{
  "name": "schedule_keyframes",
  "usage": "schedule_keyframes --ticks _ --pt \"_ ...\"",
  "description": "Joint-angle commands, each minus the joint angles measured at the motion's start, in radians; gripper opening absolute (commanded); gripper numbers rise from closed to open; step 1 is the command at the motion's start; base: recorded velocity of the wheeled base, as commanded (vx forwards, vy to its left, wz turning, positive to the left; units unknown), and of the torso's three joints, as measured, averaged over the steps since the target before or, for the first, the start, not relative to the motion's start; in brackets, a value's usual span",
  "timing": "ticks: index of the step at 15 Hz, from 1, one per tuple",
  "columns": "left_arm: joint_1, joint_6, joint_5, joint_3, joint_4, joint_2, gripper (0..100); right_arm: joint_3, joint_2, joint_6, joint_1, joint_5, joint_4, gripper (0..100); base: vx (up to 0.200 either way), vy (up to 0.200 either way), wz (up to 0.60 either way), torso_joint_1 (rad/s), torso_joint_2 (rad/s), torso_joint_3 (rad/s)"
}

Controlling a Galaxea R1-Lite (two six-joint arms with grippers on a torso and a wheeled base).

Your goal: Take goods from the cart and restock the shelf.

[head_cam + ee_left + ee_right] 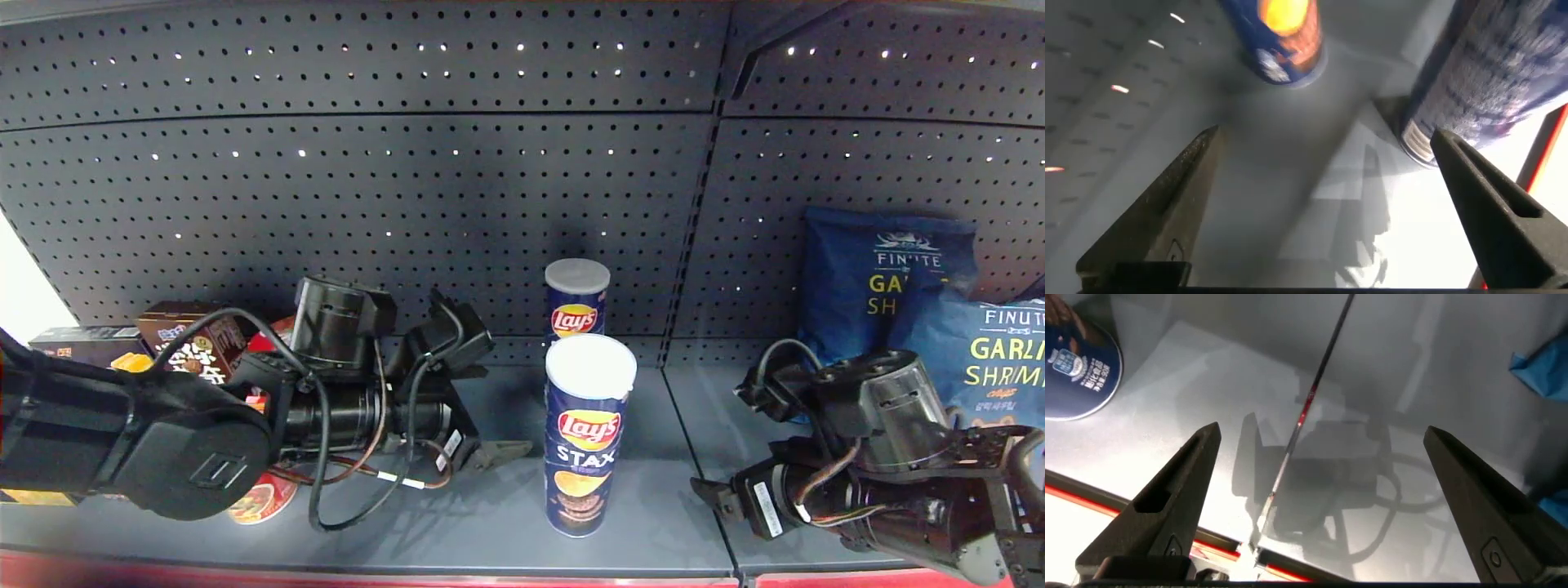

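Left gripper (1323, 140) fingers spread wide, empty, just left of front chip can (589, 437). Right gripper (1323, 434) likewise spread, empty, right of front chip can. Front chip can upright on shelf (490, 523), long axis vertical, lid up; rear chip can (576, 309) upright directly behind it.

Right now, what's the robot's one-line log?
left gripper: open, empty, beside front chip can | right gripper: open, empty | back chip can: upright on shelf

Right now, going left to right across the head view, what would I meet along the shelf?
Dark box → brown snack box → left claw → front chip can → right claw → blue chip bags.
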Motion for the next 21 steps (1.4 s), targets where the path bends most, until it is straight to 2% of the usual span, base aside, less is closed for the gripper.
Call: schedule_keyframes --ticks 1,5,6,8,12,13,14,15,16,18,21 --pt "0.011 -0.004 0.017 0.016 0.004 -0.122 100 0.037 -0.116 0.000 -0.007 -0.005 0.001 100 0.000 0.000 0.00 0.000 0.00 0.000" --pt "0.056 -0.016 0.044 0.088 0.001 -0.260 100 0.153 -0.352 0.000 -0.018 -0.013 0.021 100 0.000 0.000 0.00 0.000 0.00 0.000" --pt "0.076 -0.016 0.043 0.149 0.001 -0.335 100 0.181 -0.429 0.000 -0.038 -0.020 0.042 100 0.000 0.000 0.00 0.000 0.00 0.000" --pt "0.137 -0.016 0.041 0.220 0.001 -0.448 100 0.222 -0.530 0.000 -0.104 -0.027 0.059 100 0.000 0.000 0.00 0.000 0.00 0.000" --pt "0.297 -0.018 0.032 0.304 0.011 -0.668 100 0.272 -0.694 -0.002 -0.280 -0.027 0.062 100 0.000 0.000 0.00 0.000 0.00 0.000" --pt "0.334 -0.042 0.032 0.326 0.011 -0.726 100 0.284 -0.743 -0.005 -0.328 -0.030 0.070 100 0.000 0.000 0.00 0.000 0.00 0.000" --pt "0.352 -0.074 0.034 0.347 0.011 -0.778 100 0.290 -0.792 -0.006 -0.334 -0.063 0.096 100 0.000 0.000 0.00 0.000 0.00 0.000" --pt "0.367 -0.091 0.035 0.358 0.011 -0.809 100 0.291 -0.817 -0.006 -0.326 -0.096 0.116 100 0.000 0.000 0.00 0.000 0.00 0.000" --pt "0.415 -0.105 0.035 0.376 0.011 -0.857 100 0.295 -0.850 -0.006 -0.308 -0.139 0.134 100 0.000 0.000 0.00 0.000 0.00 0.000" --pt "0.485 -0.107 0.032 0.405 0.011 -0.916 100 0.296 -0.898 -0.006 -0.308 -0.186 0.134 100 0.000 0.000 0.00 0.000 0.00 0.000" --pt "0.507 -0.119 0.041 0.502 0.008 -1.048 100 0.354 -1.021 -0.008 -0.337 -0.217 0.165 100 0.000 0.000 0.00 0.000 0.00 0.000"
